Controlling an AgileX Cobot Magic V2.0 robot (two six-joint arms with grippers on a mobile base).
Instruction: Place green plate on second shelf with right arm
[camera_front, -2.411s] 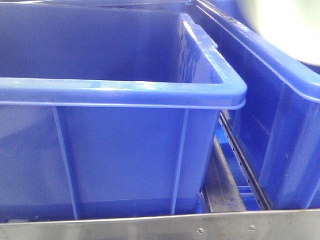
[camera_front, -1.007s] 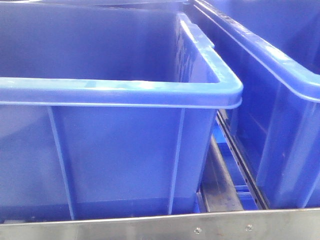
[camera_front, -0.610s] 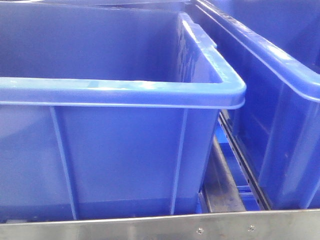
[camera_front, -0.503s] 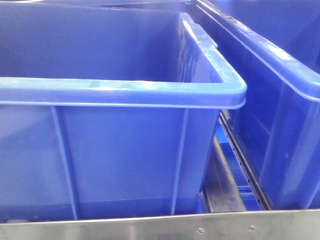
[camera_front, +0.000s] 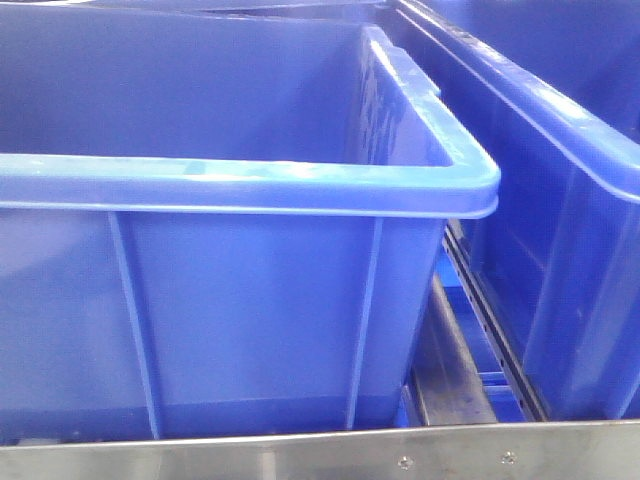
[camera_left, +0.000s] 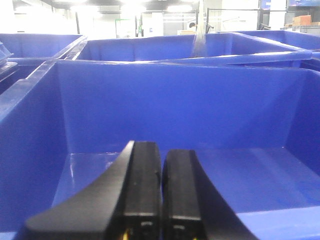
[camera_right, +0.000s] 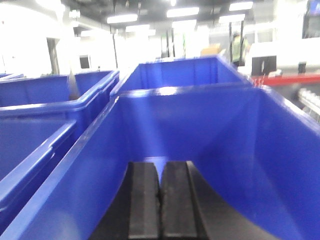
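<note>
The green plate is out of view in every frame. My left gripper (camera_left: 161, 150) is shut with nothing between its black fingers; it hangs over the inside of an empty blue bin (camera_left: 175, 105). My right gripper (camera_right: 160, 167) is also shut and empty, and it points into another blue bin (camera_right: 200, 120). Neither gripper shows in the front view, which is filled by two blue bins.
In the front view a large blue bin (camera_front: 240, 185) stands at the left and a second bin (camera_front: 570, 140) at the right, with a metal rail (camera_front: 450, 370) between them. A steel shelf edge (camera_front: 320, 458) runs along the bottom. More blue bins (camera_right: 45, 95) stand behind.
A pale rounded shape at the top right of the front view 2.4 s ago is gone. The bins have shifted slightly in the view since then.
</note>
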